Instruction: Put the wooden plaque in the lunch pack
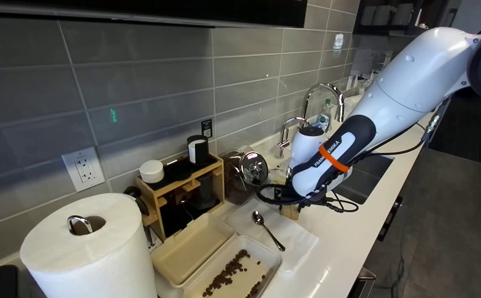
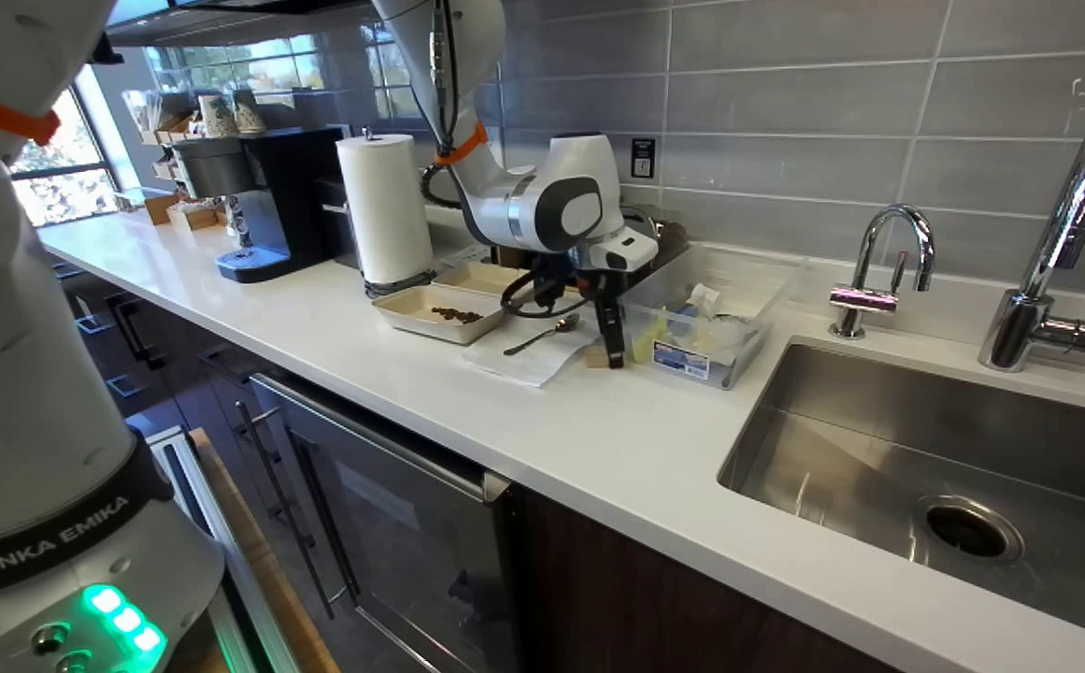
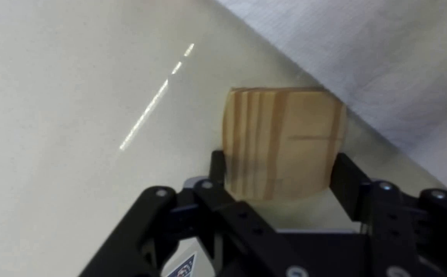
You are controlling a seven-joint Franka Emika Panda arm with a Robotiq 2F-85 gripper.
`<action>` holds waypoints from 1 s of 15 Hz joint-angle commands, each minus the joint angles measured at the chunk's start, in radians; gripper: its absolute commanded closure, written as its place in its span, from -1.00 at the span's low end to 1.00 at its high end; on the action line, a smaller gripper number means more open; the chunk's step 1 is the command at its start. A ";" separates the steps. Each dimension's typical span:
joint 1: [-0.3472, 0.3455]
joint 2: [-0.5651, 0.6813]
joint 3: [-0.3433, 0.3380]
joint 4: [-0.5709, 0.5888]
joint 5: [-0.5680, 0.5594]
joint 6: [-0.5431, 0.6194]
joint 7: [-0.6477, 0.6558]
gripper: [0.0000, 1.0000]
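Closely, the gripper [image 3: 278,169] straddles the wooden plaque [image 3: 285,130] on the white countertop [image 3: 73,96], a finger each side; whether clamped, cannot tell. Stripes run away from the gripper; outline near square, long axis unclear. Far corner cut off at the white paper towel [image 3: 396,69]; gripper hides part of the plaque in both exterior views.

black fingers [image 2: 610,327] point down at the wooden plaque [image 2: 595,356] by a white paper sheet [image 2: 533,370] bearing a spoon [image 2: 547,334].
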 commanded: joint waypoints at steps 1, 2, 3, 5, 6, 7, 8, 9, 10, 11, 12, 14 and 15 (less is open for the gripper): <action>0.031 -0.003 -0.031 -0.017 0.021 0.003 -0.015 0.13; 0.045 -0.013 -0.049 -0.028 0.012 -0.005 -0.006 0.13; 0.069 -0.026 -0.079 -0.045 -0.002 -0.013 0.008 0.13; 0.092 -0.048 -0.109 -0.077 -0.014 -0.050 0.003 0.13; 0.093 -0.059 -0.111 -0.092 -0.014 -0.060 -0.005 0.13; 0.081 -0.079 -0.094 -0.113 -0.010 -0.070 -0.031 0.13; 0.052 -0.106 -0.052 -0.134 0.002 -0.080 -0.082 0.13; 0.030 -0.129 -0.019 -0.153 0.012 -0.084 -0.130 0.13; 0.032 -0.150 -0.008 -0.171 0.012 -0.082 -0.155 0.13; 0.026 -0.175 0.011 -0.190 0.018 -0.072 -0.186 0.13; 0.019 -0.200 0.033 -0.207 0.025 -0.068 -0.217 0.13; -0.001 -0.241 0.098 -0.226 0.051 -0.046 -0.306 0.13; 0.005 -0.252 0.114 -0.226 0.055 -0.029 -0.332 0.13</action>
